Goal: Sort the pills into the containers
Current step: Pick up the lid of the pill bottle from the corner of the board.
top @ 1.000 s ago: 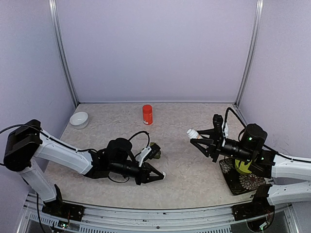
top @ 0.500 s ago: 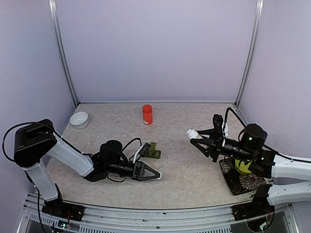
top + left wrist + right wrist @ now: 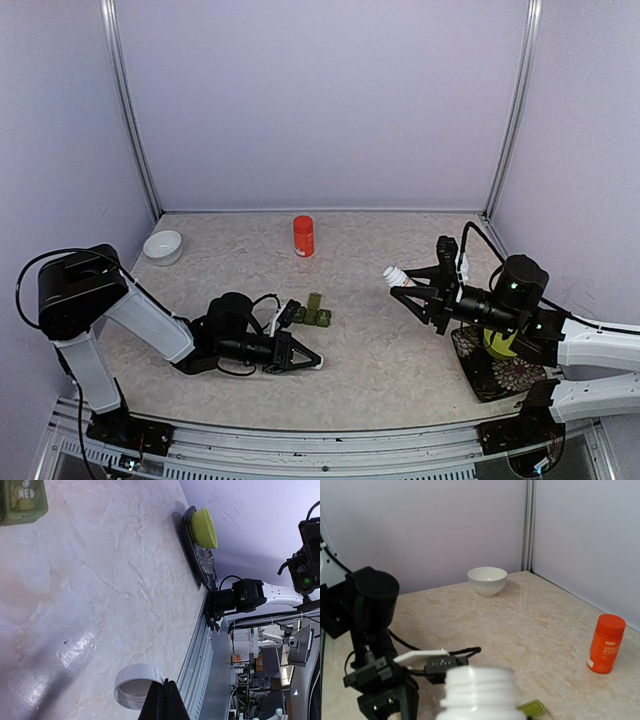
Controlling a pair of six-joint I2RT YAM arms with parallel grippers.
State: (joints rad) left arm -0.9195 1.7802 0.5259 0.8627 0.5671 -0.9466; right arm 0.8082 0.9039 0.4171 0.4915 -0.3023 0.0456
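Note:
The containers, a dark green pill box [image 3: 314,312] with three lidded compartments, lie on the table mid-left; one end shows in the left wrist view [image 3: 22,500] and a corner in the right wrist view [image 3: 532,708]. My left gripper [image 3: 316,361] lies low near the front edge, in front of the box, shut on the rim of a white screw cap [image 3: 131,687]. My right gripper [image 3: 412,286] is raised at the right, shut on a white bottle [image 3: 397,274] whose open neck [image 3: 479,690] points left. No pills are in view.
A red-orange bottle [image 3: 303,236] stands at the back middle and a white bowl [image 3: 163,246] at the back left. A lime-green bowl [image 3: 497,344] sits on a dark patterned plate [image 3: 497,378] at the front right. The metal front rail [image 3: 200,655] runs just beyond the cap.
My left arm has drawn back to the left with the cap, uncovering the pill box. The right arm and its bottle have stayed put.

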